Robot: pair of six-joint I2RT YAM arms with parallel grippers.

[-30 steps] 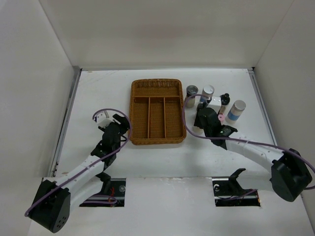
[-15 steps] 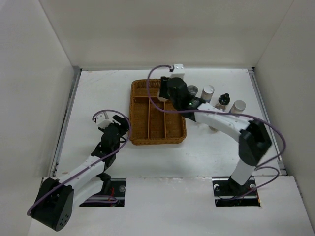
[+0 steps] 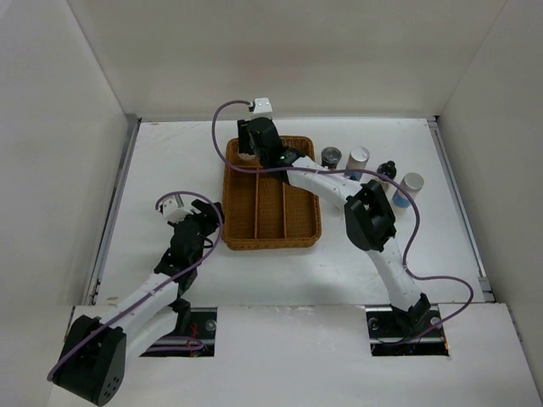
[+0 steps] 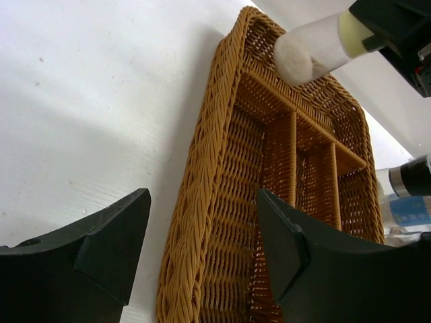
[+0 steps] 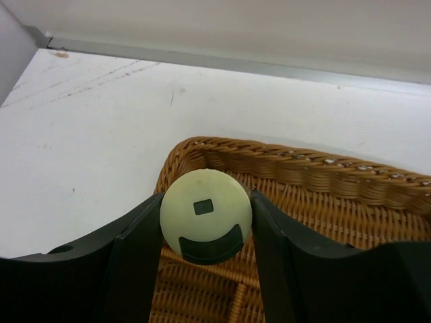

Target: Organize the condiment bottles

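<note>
Now right pincer [image 5: 206, 222] clamps jar [image 5: 202, 195], tilted, base toward tray [image 5: 303, 161]; left pincer [image 4: 202, 205] agape

left pincer [image 4: 202, 229] agape, arm low | right pincer [image 5: 205, 225] clamped, arm outstretched

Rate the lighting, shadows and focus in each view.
Top external: even, soft light, sharp throughout, only faint shadows on the table. Left wrist: a broad shadow crosses the table beside the wicker tray; the near left fingers are dark and slightly soft. Right wrist: the yellow-green-lidded jar is crisp, the right fingers holding it nearly featureless black.
</note>
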